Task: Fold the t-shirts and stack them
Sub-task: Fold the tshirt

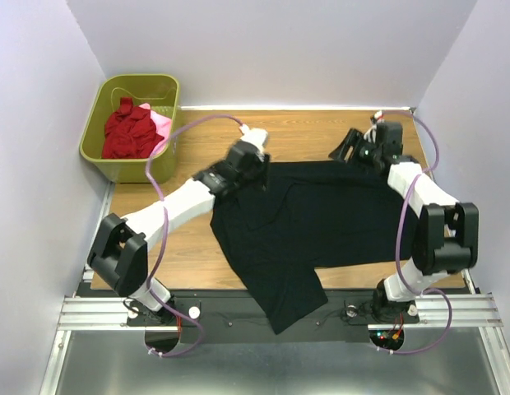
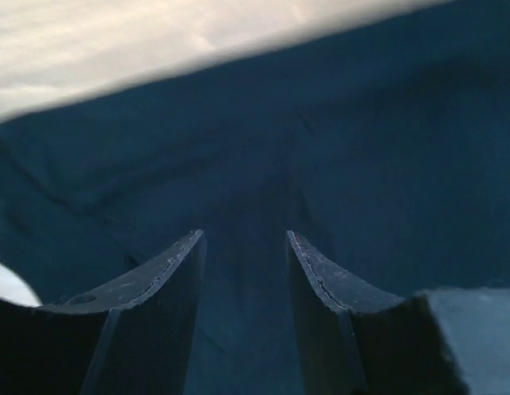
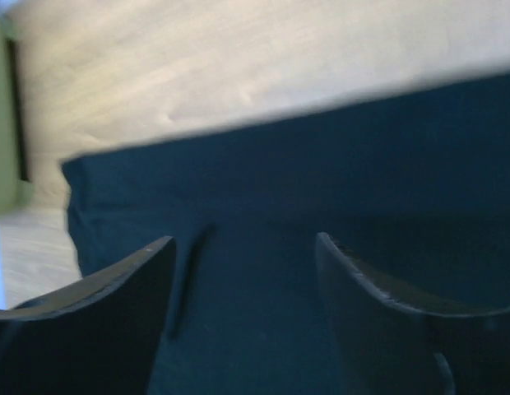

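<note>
A large black t-shirt (image 1: 329,214) lies spread flat on the wooden table (image 1: 185,247), one end hanging over the near edge. My left gripper (image 1: 257,171) is at its far left corner. In the left wrist view it (image 2: 243,236) is open, with black cloth (image 2: 354,148) beneath and nothing pinched. My right gripper (image 1: 349,152) hovers at the far right edge. Its jaws (image 3: 245,239) are also open above the shirt's hem (image 3: 321,156). A dark red t-shirt (image 1: 127,133) and a pink one (image 1: 161,122) lie crumpled in the basket.
The olive-green plastic basket (image 1: 144,80) stands at the far left corner of the table. White walls close in the back and both sides. Bare wood (image 1: 304,136) shows beyond the shirt and to its left.
</note>
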Controlling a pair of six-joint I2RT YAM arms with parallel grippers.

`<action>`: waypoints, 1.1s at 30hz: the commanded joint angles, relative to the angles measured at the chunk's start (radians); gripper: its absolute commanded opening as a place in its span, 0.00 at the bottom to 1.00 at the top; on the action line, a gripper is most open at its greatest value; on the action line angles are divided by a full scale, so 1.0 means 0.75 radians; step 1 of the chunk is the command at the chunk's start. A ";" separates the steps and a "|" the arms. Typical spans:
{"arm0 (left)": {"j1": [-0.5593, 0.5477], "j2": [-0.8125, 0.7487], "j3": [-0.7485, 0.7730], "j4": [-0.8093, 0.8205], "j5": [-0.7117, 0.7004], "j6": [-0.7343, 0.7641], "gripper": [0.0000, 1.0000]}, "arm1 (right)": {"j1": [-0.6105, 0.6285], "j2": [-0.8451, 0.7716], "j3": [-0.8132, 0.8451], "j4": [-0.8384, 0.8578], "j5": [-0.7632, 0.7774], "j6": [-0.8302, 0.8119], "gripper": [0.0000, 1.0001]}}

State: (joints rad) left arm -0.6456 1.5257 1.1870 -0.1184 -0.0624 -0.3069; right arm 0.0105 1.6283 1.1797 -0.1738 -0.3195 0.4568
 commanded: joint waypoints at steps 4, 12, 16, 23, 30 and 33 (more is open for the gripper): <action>-0.237 0.072 -0.024 -0.098 -0.166 0.190 0.55 | 0.017 -0.228 -0.288 0.058 0.062 0.084 0.85; -0.385 0.297 0.113 -0.171 -0.171 0.295 0.53 | 0.017 -0.428 -0.483 0.033 0.080 0.107 0.90; -0.389 0.387 0.148 -0.206 -0.183 0.291 0.51 | 0.017 -0.482 -0.550 0.035 0.068 0.111 0.90; -0.389 0.467 0.207 -0.231 -0.260 0.307 0.48 | 0.017 -0.486 -0.589 0.035 0.050 0.109 0.90; -0.387 0.537 0.246 -0.249 -0.273 0.321 0.44 | 0.017 -0.488 -0.591 0.033 0.082 0.113 0.90; -0.389 0.553 0.256 -0.257 -0.275 0.333 0.37 | 0.017 -0.486 -0.597 0.033 0.084 0.115 0.90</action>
State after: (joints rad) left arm -0.9375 1.9408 1.3369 -0.2871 -0.2428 -0.0788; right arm 0.0238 1.2839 0.7361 -0.1772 -0.2707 0.5335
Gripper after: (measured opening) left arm 0.396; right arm 0.902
